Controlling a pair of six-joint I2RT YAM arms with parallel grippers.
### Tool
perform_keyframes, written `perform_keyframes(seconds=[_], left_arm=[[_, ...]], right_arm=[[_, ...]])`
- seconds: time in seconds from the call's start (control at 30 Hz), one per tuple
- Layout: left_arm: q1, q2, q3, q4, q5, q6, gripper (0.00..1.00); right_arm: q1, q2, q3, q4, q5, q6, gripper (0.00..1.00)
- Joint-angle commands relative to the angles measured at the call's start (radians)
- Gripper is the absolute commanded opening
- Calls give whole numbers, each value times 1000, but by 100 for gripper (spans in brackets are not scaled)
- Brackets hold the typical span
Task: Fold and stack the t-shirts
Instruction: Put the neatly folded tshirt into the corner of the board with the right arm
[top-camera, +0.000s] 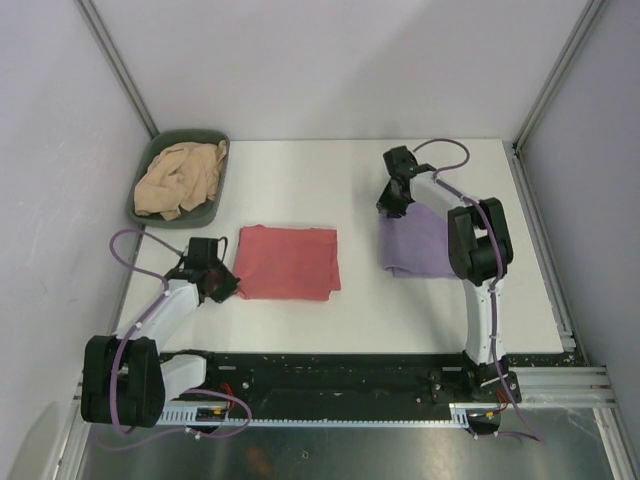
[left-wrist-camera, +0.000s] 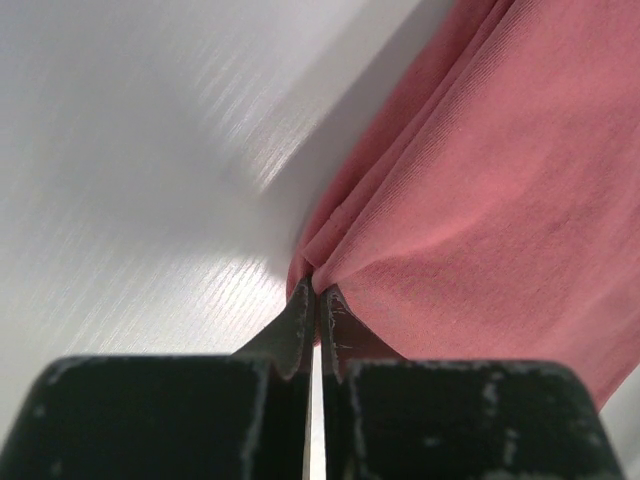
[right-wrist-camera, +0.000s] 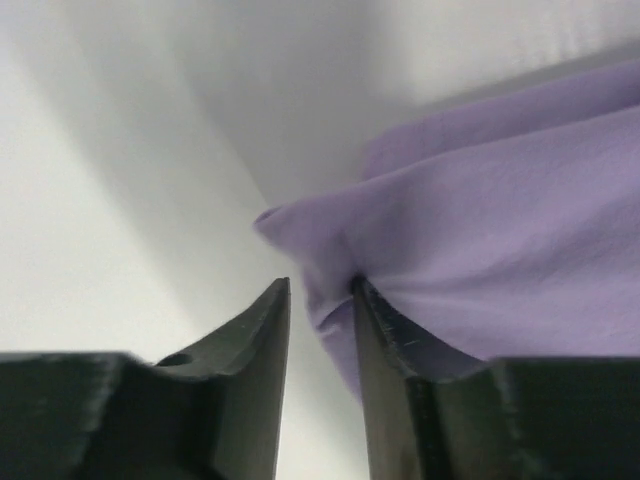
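Red shirt (top-camera: 288, 262) folded flat, table centre. Left gripper (top-camera: 222, 283) at its 8 o'clock corner, fingers closed, pinching edge. Lavender shirt (top-camera: 418, 250) at 3 o'clock. Right gripper (top-camera: 390, 207) at its 11 o'clock corner, fingers slightly parted, fold between. Tan shirt (top-camera: 180, 180) crumpled in bin (top-camera: 150, 213), 10 o'clock.

So the salmon-red tee (left-wrist-camera: 500, 200) is clearly a fine knit cloth, soft and matt, with tiny ribs visible up close. The lavender tee (right-wrist-camera: 500, 250) is the same sort of smooth, matt jersey. The tan-beige tee (top-camera: 180, 180) just reads as soft crumpled cloth. The dark green bin (top-camera: 200, 214) looks like dull plastic. The table (top-camera: 300, 170) is white and smooth with faint streaky lines and a bit of sheen. The left gripper (left-wrist-camera: 316, 298) is matt black plastic with whitish scuffs, and the right gripper (right-wrist-camera: 320, 285) is the same stuff. The rail (top-camera: 560, 380) along the table's near edge looks like black metal.
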Motion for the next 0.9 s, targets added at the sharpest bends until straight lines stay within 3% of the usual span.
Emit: perform_keyframes(seconds=[0.0,0.1,0.27,0.5,0.87], left_arm=[[12,5,4,-7,-35,14,0],[13,7,5,-8,-23,13,0],[13,-8,3,-7,3,8,2],[13,-3,-1,-8,4,9,1],[12,19,4,-8,6,15,0]], right_arm=[[33,-44,68,-34,-39,-22,46],[43,-121,39,-30,-65,-55,57],[78,-213,-49,45,-210,-132,61],[146,-177,-150,211,-404,-255,62],[187,-78,-174,279,-456,-346,66]])
